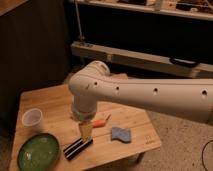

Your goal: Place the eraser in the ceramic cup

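Observation:
The eraser (77, 148), a black block with white stripes, lies on the wooden table (55, 102) near its front edge. My gripper (86, 131) hangs from the big white arm (145, 95), high above the table, in line with the eraser's right end. The ceramic cup (31, 119), small and pale, stands upright at the table's left side, well to the left of the gripper. The arm hides part of the table's middle.
A wide green bowl (39, 151) sits at the front left, beside the eraser and below the cup. An orange carrot (101, 122) lies right of the gripper. A pale blue sponge (120, 134) lies further right. A dark shelf unit (150, 55) stands behind the table.

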### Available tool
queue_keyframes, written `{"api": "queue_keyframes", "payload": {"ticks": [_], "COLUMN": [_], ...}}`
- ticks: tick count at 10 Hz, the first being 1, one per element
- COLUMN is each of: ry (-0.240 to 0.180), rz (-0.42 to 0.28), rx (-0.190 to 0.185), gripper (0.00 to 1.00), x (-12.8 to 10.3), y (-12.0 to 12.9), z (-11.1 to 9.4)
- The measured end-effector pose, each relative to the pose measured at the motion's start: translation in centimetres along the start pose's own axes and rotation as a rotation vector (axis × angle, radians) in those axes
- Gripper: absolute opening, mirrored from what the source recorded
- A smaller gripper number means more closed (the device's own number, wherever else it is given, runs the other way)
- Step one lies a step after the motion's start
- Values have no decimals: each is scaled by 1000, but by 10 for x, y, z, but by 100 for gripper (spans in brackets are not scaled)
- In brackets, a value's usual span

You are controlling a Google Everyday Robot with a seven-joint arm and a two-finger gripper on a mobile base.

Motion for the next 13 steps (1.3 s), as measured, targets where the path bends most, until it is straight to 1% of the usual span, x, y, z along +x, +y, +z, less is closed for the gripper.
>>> {"api": "queue_keyframes", "payload": {"ticks": [2,3,4,5,6,7,8,9,10,11,12,13], "ry": [9,19,31,29,19,-11,-87,-206,-275,-327,-349,-338], "rz": [11,11,-3,-17,-42,-61,-87,-112,-123,-133,-161,-195], "rx": [-11,-13,-12,-9,9,29,54,67,68,66,48,24], "gripper": [80,80,80,80,80,80,80,80,80,80,80,80], "x": [2,5,9,13,23,32,43,52,55,59,58,51], "y": [-2,-4,-6,-5,-4,-4,-2,-2,-1,-2,-4,-9], "z": [5,14,28,44,64,74,83,90,95,105,120,130]}}
